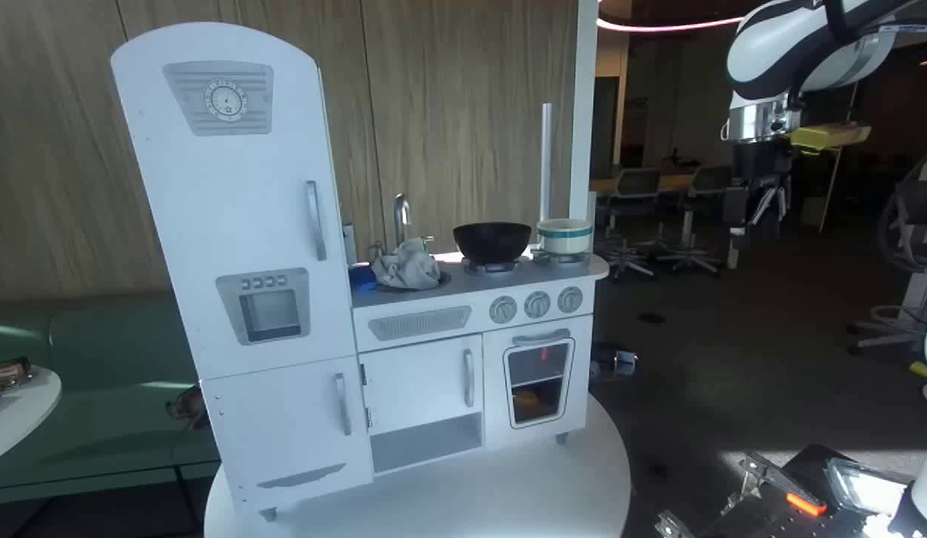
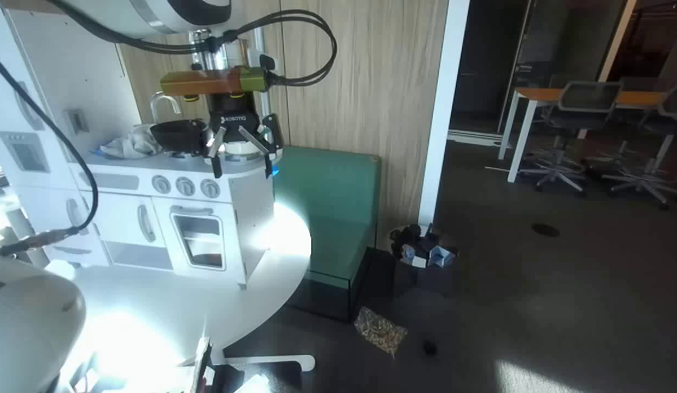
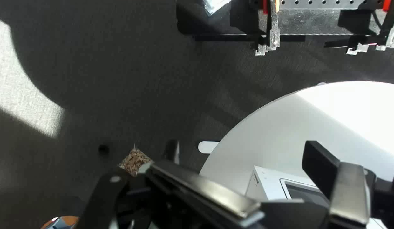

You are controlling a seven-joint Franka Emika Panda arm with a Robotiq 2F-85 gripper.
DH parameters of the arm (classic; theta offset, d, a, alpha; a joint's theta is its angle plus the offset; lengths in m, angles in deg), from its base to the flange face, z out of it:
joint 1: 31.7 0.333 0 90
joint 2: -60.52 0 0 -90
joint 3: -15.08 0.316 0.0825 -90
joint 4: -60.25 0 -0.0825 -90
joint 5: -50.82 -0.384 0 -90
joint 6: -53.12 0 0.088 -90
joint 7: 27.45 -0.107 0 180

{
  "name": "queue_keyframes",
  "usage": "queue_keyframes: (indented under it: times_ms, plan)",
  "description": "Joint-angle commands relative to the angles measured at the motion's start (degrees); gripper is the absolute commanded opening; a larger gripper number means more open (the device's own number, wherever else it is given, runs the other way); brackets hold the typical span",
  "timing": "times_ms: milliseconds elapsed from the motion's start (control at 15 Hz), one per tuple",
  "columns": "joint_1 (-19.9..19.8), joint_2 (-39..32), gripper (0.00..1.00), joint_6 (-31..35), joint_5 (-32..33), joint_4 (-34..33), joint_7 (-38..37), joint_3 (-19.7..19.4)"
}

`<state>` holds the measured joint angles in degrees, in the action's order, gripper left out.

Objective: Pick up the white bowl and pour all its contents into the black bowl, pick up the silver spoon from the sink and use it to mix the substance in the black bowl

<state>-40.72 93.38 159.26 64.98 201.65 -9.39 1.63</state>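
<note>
The white bowl [image 1: 565, 240] has a teal band and stands on the right burner of the toy kitchen. In an exterior view the white bowl [image 2: 242, 148] is partly hidden behind my gripper. The black bowl [image 1: 493, 242] stands on the burner beside it; it also shows in an exterior view [image 2: 177, 136]. The contents of both bowls cannot be seen. A grey cloth [image 1: 408, 266] lies in the sink [image 1: 447, 279]; no silver spoon is visible. My gripper [image 2: 243, 166] is open and empty, in the air away from the bowls; it also shows in an exterior view [image 1: 755, 230] and the wrist view [image 3: 244, 156].
A silver faucet [image 1: 401, 217] rises behind the sink. A blue item [image 1: 362, 278] lies beside the cloth. The tall toy fridge [image 1: 232, 209] stands left of the counter. The kitchen stands on a round white table [image 1: 463, 497]. A vertical metal post [image 1: 546, 164] stands behind the bowls.
</note>
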Motion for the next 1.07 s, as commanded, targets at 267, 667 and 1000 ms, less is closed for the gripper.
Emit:
queue_keyframes:
  times_ms: [267, 667, 1000]
  plan:
    - [0.82, -1.69, 1.00, 1.35, -1.69, -2.82, -0.43, -0.13]
    - [1.92, -12.84, 1.00, 7.63, -8.31, -17.91, -7.60, 0.99]
    - [2.71, -23.16, 1.00, 10.59, -13.06, -29.63, -12.44, 2.73]
